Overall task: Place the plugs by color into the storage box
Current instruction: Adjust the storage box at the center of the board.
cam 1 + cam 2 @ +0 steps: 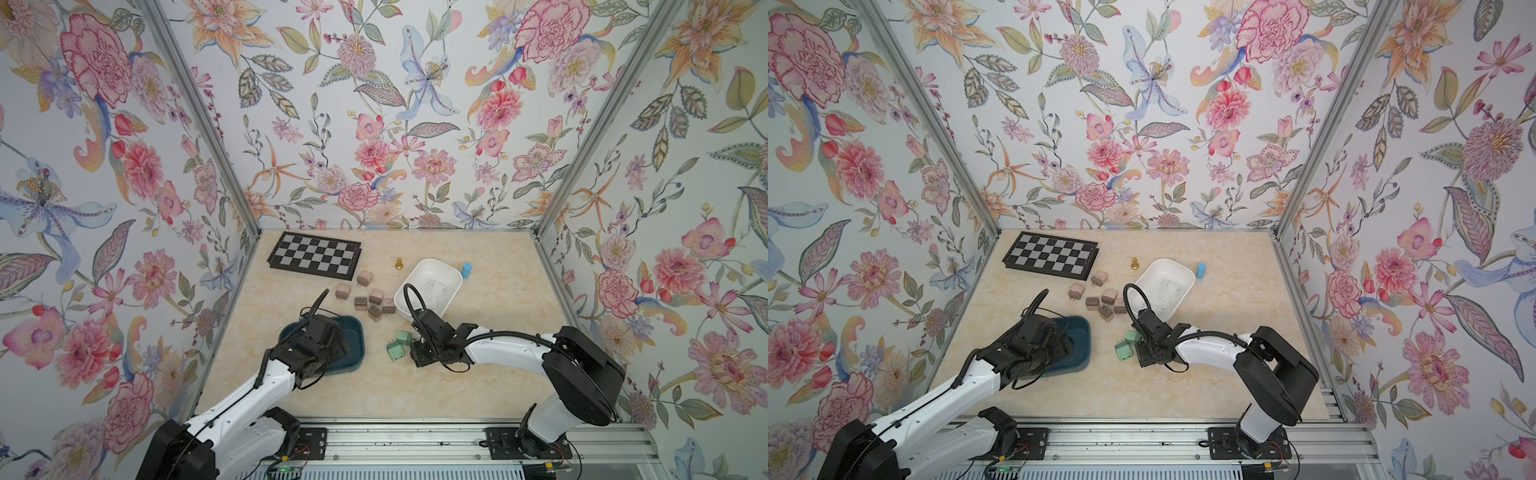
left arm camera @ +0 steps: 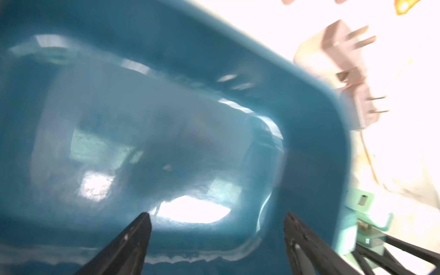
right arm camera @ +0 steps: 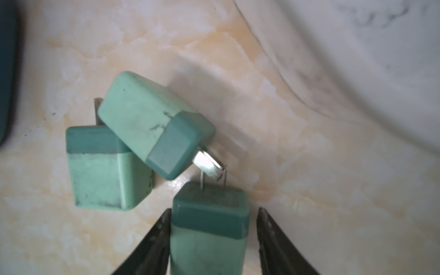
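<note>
— Right gripper point(image 3: 214, 214) in its wrist view?
— Jaws straddle a green plug point(image 3: 209, 228); one fingertip touches it, a gap remains opposite. Two more green plugs point(image 3: 152, 123) lie beside.
— Left wrist?
— Left gripper point(image 2: 217, 219) spread wide over the teal bin point(image 2: 309, 107).
— Top views?
— Pink plugs point(image 1: 376, 296) clustered between the bin and the white box point(image 1: 451, 274).

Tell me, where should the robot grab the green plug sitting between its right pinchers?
Grip the green plug across its two flat sides, below the darker band, coming from the end opposite the prongs. The right tool already straddles it; flat faces hold better than thin prongs.
</note>
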